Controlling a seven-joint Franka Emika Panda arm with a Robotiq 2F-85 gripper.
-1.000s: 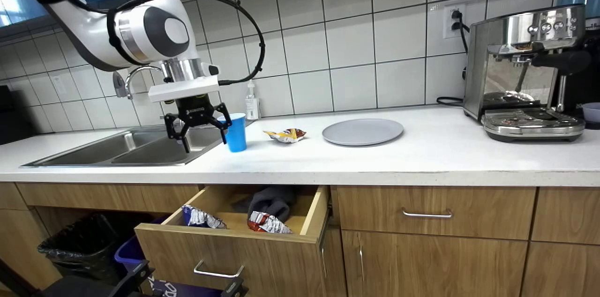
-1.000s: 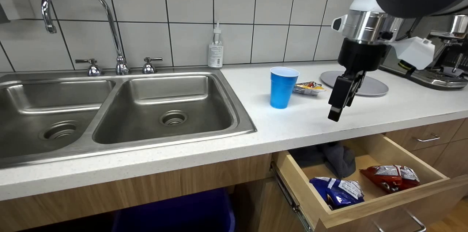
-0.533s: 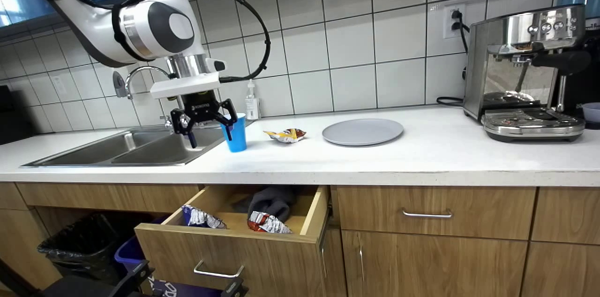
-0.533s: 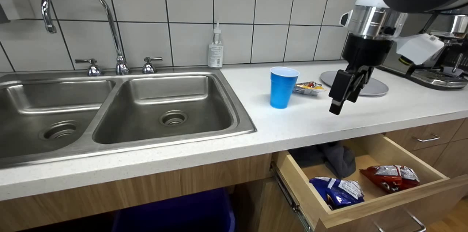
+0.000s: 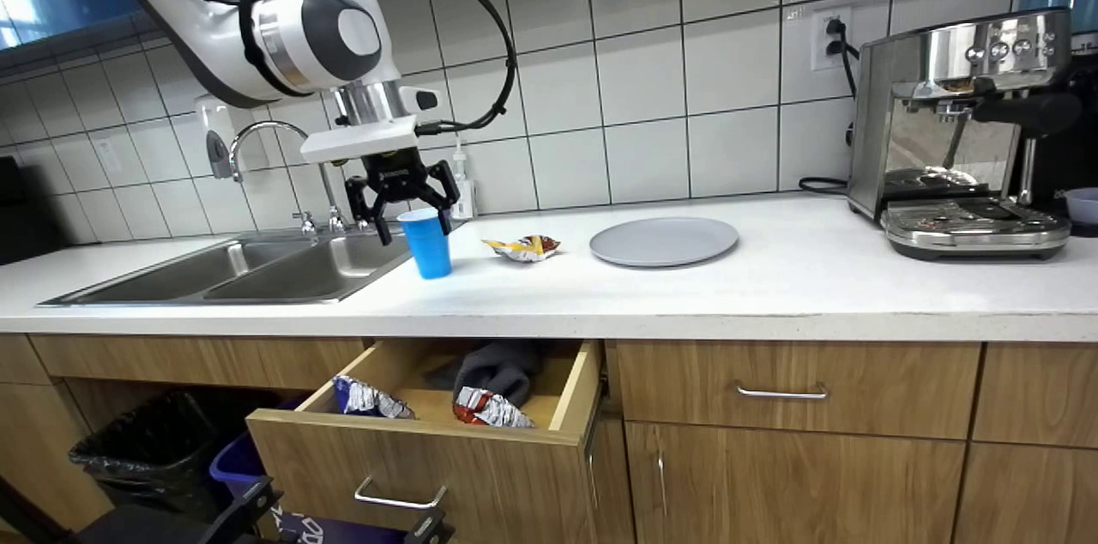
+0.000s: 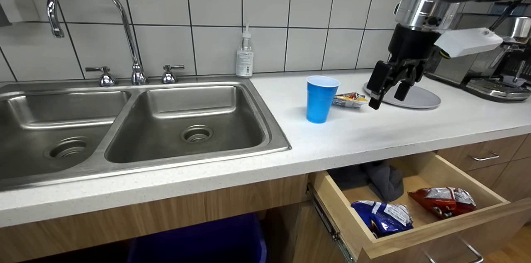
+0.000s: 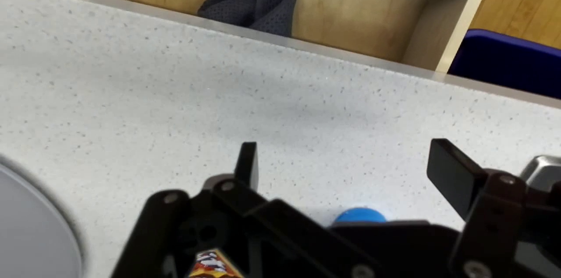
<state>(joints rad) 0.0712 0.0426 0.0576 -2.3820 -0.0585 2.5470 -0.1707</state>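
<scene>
The gripper [image 7: 344,155] is in the released condition: its two fingers [image 7: 453,177] stand wide apart, pointing down, above the countertop [image 7: 153,107]. The nearest items are the blue cup [image 6: 322,101] and the snack packet [image 6: 349,102]. The blue cup stands upright on the countertop, between the sink [image 6: 265,120] and the snack packet. In an exterior view, the gripper overlaps the upper part of the blue cup [image 5: 429,252] along the line of sight; in an exterior view, the gripper [image 6: 388,99] is visibly apart from it. In the wrist view, the gripper covers most of both items. The snack packet lies between the blue cup and the grey plate [image 5: 665,242], which lies flat on the countertop. The coffee machine [image 5: 944,151] stands beyond the grey plate. The soap bottle [image 6: 244,57] stands at the rear corner of the sink. Below the countertop edge, the drawer [image 5: 403,454] is pulled out. It contains the dark grey cloth [image 6: 386,180] toward the rear, and the blue packet [image 6: 383,216] and the red packet [image 6: 442,202] toward the front panel. The blue bin [image 6: 259,238] stands beneath the countertop, beside the drawer.
</scene>
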